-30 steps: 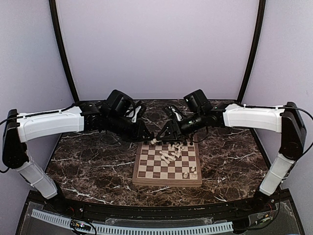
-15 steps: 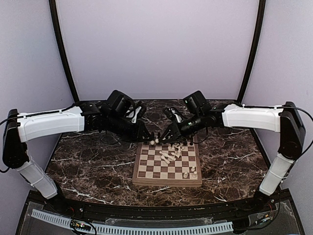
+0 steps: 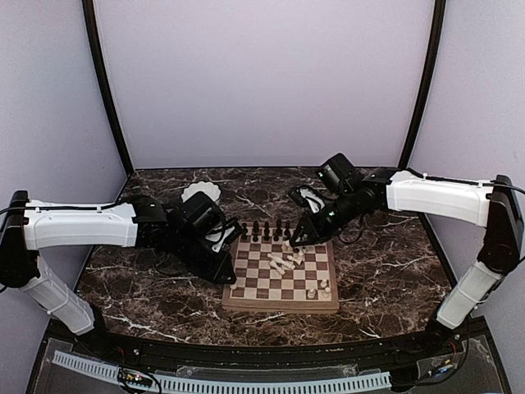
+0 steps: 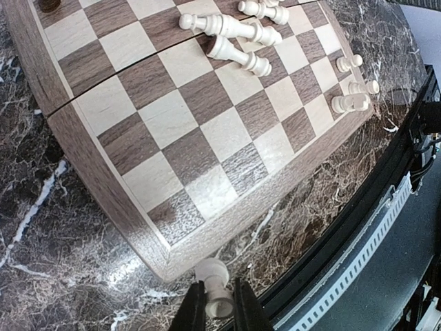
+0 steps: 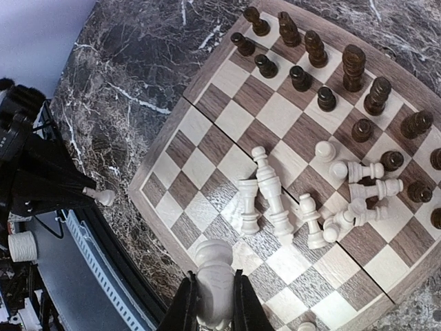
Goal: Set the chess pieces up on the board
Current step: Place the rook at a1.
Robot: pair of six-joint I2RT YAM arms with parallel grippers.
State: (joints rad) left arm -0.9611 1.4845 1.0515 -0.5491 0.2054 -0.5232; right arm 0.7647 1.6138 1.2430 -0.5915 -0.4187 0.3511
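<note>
Dark white-veined marble (image 3: pixel 148 279) is seen under everything, with plain lilac walls (image 3: pixel 262 82) behind and a black rail (image 3: pixel 246 353) at 6 o'clock. Big change on the left: the left gripper (image 4: pixel 218 303), held high at the 12 o'clock edge of the board (image 3: pixel 254 289) a second ago, has been swung down and is now just off its 8 o'clock corner. Its jaws are pinched narrowly on a white pawn (image 4: pixel 213 279), which is carried over the marble, clear of the wood. On the right, jaws that stood wide a second ago have been closed: the right gripper (image 5: pixel 214 296) is clamped on a larger white piece (image 5: pixel 213 256) above the 1 o'clock part of the board; whether it has been lifted free cannot be told. So both arms are loaded, and two white pieces are judged to be bound for the 6 o'clock ranks. Dark pieces (image 3: pixel 267 230) are lined up in two rows at 12 o'clock. A heap of white pieces (image 3: pixel 283 261) is left lying toppled near the centre. Three white pieces (image 3: pixel 318 289) stand at the 5 o'clock corner. A white dish (image 3: pixel 201 191), hidden by the left arm before, is uncovered at 10 o'clock.
</note>
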